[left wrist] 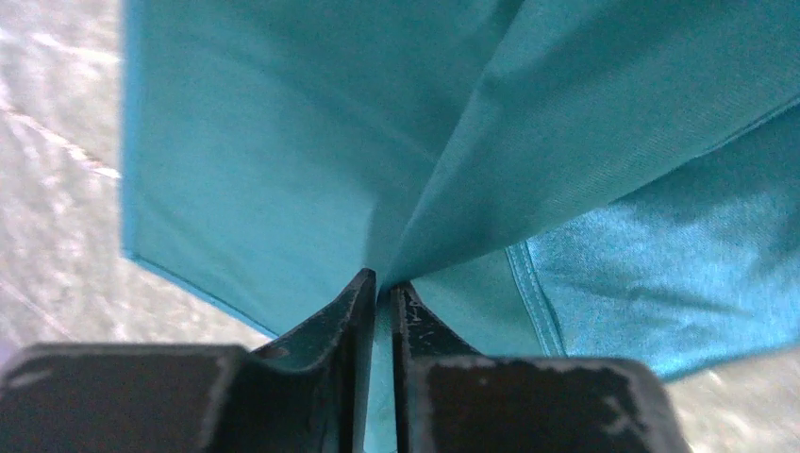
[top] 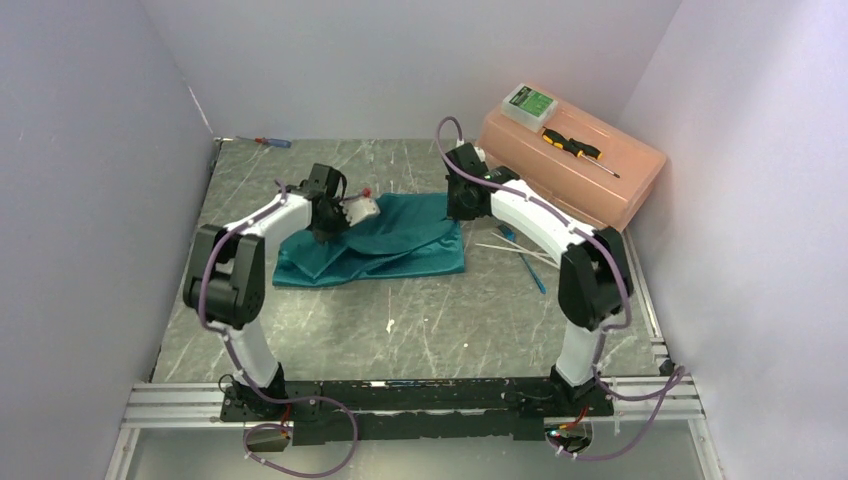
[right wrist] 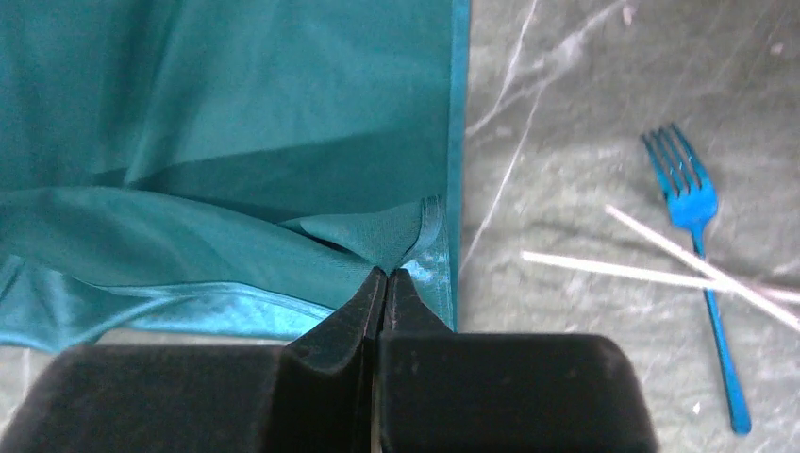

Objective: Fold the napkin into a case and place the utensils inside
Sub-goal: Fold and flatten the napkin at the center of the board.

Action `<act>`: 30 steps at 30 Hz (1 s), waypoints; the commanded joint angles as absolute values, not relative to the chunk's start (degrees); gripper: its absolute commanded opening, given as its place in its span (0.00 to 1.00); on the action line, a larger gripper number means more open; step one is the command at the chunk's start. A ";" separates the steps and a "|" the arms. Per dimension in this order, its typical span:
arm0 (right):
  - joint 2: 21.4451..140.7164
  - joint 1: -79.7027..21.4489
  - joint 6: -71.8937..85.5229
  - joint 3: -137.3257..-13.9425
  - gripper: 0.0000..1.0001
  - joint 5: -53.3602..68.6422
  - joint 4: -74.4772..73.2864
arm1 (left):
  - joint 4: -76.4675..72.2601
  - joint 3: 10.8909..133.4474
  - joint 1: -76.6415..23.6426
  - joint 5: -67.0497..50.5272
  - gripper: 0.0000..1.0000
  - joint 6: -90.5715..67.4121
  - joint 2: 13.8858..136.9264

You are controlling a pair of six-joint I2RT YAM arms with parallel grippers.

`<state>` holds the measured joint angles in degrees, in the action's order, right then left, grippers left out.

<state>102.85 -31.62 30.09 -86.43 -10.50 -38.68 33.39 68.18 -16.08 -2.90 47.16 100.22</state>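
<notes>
Black jaws of the left gripper (left wrist: 377, 291) fill the bottom of its wrist view, nearly together, with a gather of the napkin (top: 400, 245) nipped in the thin slit between them. The jaws of the right gripper (right wrist: 385, 276) are pressed fully together on a hemmed corner of the same cloth.

One teal napkin lies rumpled and partly doubled over in the middle of the bench (top: 430, 320). Its long axis runs left to right, with the left end slightly nearer the arm bases. The left gripper holds it near its far left part and the right gripper at its far right corner.

Just to the right of the napkin, apart from it, lie one blue fork (right wrist: 703, 274) and two white sticks (right wrist: 604, 267). In the right wrist view the fork's tines point up the frame, away from the gripper. Both sticks cross its handle at a slant.

At the far right stands one peach storage box (top: 590, 175). On its lid are one small clear container (top: 528, 103), whose green label is too small to read, and one yellow-and-black screwdriver (top: 572, 146). One red-and-blue screwdriver (top: 272, 142) lies at the far left edge.
</notes>
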 commanded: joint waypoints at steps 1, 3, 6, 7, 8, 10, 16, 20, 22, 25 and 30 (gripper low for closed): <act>109.92 -29.29 26.28 -93.34 0.00 -13.19 -36.24 | 27.69 76.30 -14.96 4.26 0.26 43.72 105.62; 113.98 -28.44 25.84 -96.48 0.00 -14.19 -37.21 | 29.18 78.53 -14.94 4.37 0.48 41.58 106.47; 117.59 -26.96 26.06 -97.88 0.05 -13.95 -34.92 | 28.37 78.23 -14.70 4.34 0.93 38.83 105.45; 118.34 -26.50 26.26 -98.26 0.07 -13.72 -34.08 | 26.53 77.33 -14.48 5.50 0.94 38.11 104.84; 119.09 -25.95 26.32 -98.70 0.08 -13.64 -33.36 | 24.66 76.60 -14.26 6.74 0.94 37.49 104.30; 120.39 -25.55 26.02 -100.38 0.17 -14.00 -32.09 | 23.30 75.69 -13.40 6.13 0.94 36.45 102.40; 121.96 -25.42 25.72 -105.09 0.56 -18.49 -35.09 | 44.95 76.56 -12.96 -10.40 0.88 42.48 96.92; 112.48 -28.52 26.10 -94.42 0.62 -22.57 -31.38 | 48.50 70.81 -11.41 -11.00 0.85 48.03 92.04; 107.32 -30.80 27.31 -87.63 0.59 -22.80 -29.57 | 50.80 69.82 -9.99 -12.10 0.83 49.19 91.62; 100.52 -33.90 30.46 -75.80 0.53 -20.56 -25.69 | 50.60 68.96 -8.06 -11.85 0.80 49.61 92.85; 95.87 -36.37 34.61 -65.44 0.52 -18.84 -23.75 | 44.54 69.19 -5.91 -8.82 0.77 47.51 97.72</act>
